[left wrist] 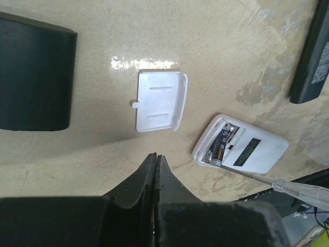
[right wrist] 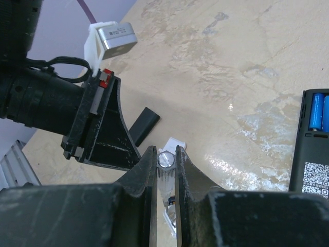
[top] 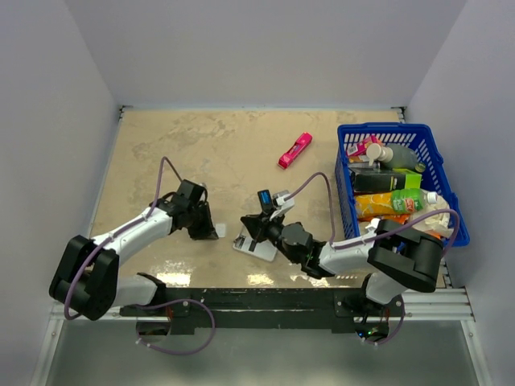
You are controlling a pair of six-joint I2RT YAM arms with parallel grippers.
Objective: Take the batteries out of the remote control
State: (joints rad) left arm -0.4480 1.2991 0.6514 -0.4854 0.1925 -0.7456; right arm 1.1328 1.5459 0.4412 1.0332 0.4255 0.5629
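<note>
My right gripper (right wrist: 165,152) is clamped tight on a screwdriver (right wrist: 165,162). The handle stands between my fingers so the blade reaches down to the white remote (left wrist: 241,145) just beneath. In the left wrist view the tip lies at the edge of the open bay, close beside the grey battery (left wrist: 222,146) seated there. I judge I hold the tool this way to lever that cell out, since my fingers look too broad for the bay.

My left gripper (left wrist: 156,160) is closed on nothing and hovers over the table (left wrist: 231,41) near the white remote, out of the tool's way. The white cover (left wrist: 159,101) lies loose just beyond it, with a black cover (left wrist: 33,72) off to one side.

Further out lies the black remote (right wrist: 308,149), its bay open and two blue batteries (right wrist: 318,110) inside. Farthest are a pink thing (top: 295,149) and a basket (top: 378,127).
</note>
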